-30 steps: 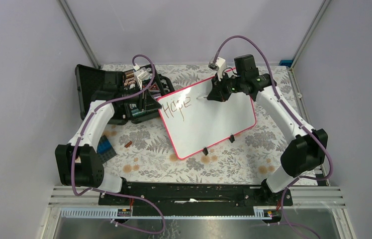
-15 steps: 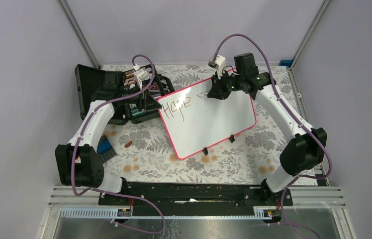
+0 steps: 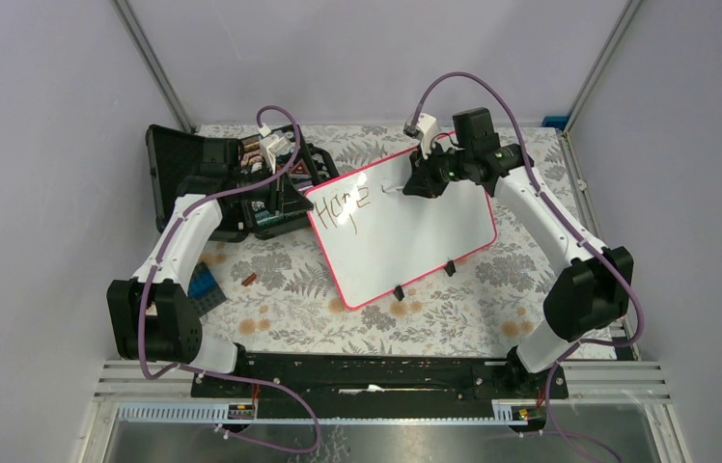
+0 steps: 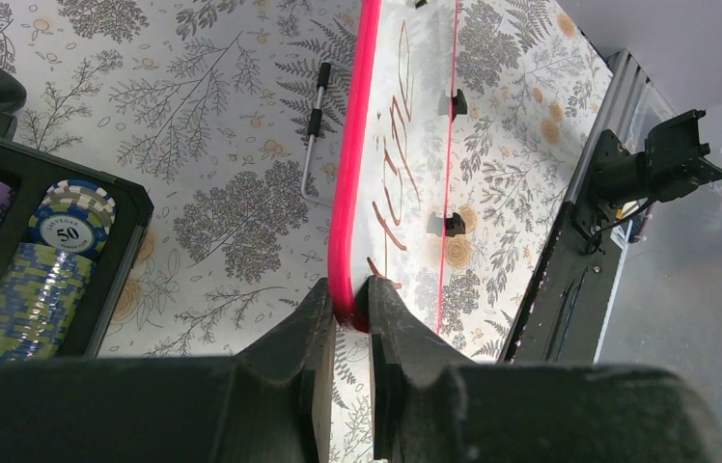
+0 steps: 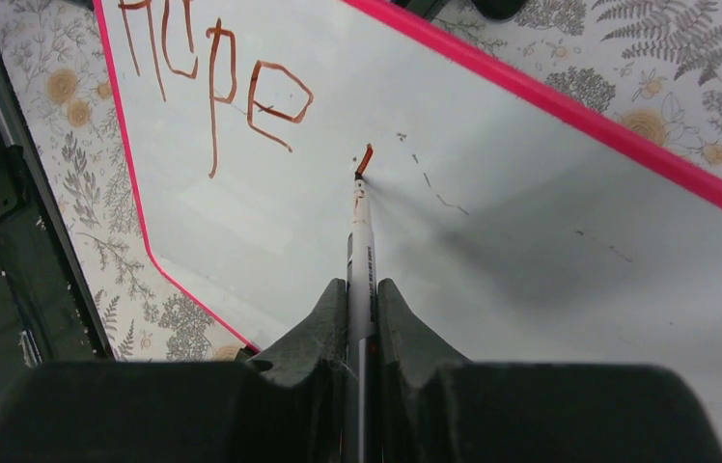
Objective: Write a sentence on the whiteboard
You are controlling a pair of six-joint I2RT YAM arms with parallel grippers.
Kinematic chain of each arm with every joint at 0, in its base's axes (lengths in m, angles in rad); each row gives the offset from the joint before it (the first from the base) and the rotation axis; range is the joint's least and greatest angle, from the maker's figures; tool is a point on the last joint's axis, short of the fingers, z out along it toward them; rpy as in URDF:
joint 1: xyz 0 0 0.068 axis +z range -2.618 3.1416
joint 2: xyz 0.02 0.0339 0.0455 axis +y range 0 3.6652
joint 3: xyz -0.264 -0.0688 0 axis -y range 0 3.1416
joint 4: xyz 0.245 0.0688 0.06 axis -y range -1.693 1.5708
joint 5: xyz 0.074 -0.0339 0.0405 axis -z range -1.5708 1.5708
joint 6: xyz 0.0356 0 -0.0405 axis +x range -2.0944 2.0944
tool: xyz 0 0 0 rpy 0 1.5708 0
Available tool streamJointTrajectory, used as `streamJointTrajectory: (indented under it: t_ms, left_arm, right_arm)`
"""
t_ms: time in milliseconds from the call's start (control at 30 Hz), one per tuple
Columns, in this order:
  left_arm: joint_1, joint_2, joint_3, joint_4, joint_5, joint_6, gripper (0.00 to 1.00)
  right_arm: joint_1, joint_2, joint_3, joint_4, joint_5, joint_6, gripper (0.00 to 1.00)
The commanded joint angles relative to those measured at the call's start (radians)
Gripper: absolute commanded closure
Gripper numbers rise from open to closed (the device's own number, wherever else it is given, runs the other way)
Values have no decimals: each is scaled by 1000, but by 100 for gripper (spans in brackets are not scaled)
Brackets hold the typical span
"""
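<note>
The whiteboard (image 3: pixel 405 231), white with a pink-red rim, lies tilted on the floral cloth. Its sentence (image 3: pixel 348 204) reads "Hope" in brown marker, also seen in the right wrist view (image 5: pixel 212 72), with a short new stroke (image 5: pixel 365 159) just past the "e". My right gripper (image 5: pixel 362 289) is shut on a thin white marker (image 5: pixel 361 241) whose tip touches the board at that stroke. My left gripper (image 4: pixel 347 301) is shut on the whiteboard's pink rim (image 4: pixel 352 174) at its left corner, one finger on each side.
An open black case (image 3: pixel 212 178) with poker chips (image 4: pixel 58 227) sits at the back left, beside the board. A bent metal wire with black sleeves lies on the cloth near the rim. Small blue and brown items (image 3: pixel 208 285) lie by the left arm.
The right gripper has shifted slightly along the board's upper part, and a short new brown stroke now stands to the right of "Hope". The left arm has not moved.
</note>
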Motion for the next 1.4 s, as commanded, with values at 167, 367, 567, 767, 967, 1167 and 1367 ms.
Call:
streamJointTrajectory:
  t_ms: [167,367,567,767,967,1167,1367]
  left_arm:
    - [-13,-1,19,16,3,47,100]
    - [-13,-1,19,16,5,47,100]
    - [-13,-4,20,17,3,47,100]
    - [-13,-5,19,16,-1,48,100]
    - [-13,-3,22,15,-1,50,100]
    - [-13,0,24,17,-1,50,100]
    - [-13,3,24,17,-5,52,100]
  right_arm:
    - [-1,-49,-67,18,6,-21,100]
    - [-1,-36,-19,17,12,-11,100]
    - [-1,-3,40,18,23,-3,100]
    - [-4,18,67,18,30,-2,100]
    - [-18,15,65,19,41,-8,100]
    - [-44,-8,38,17,42,-21,100]
    - [-47,-26,-1,16,36,-33,100]
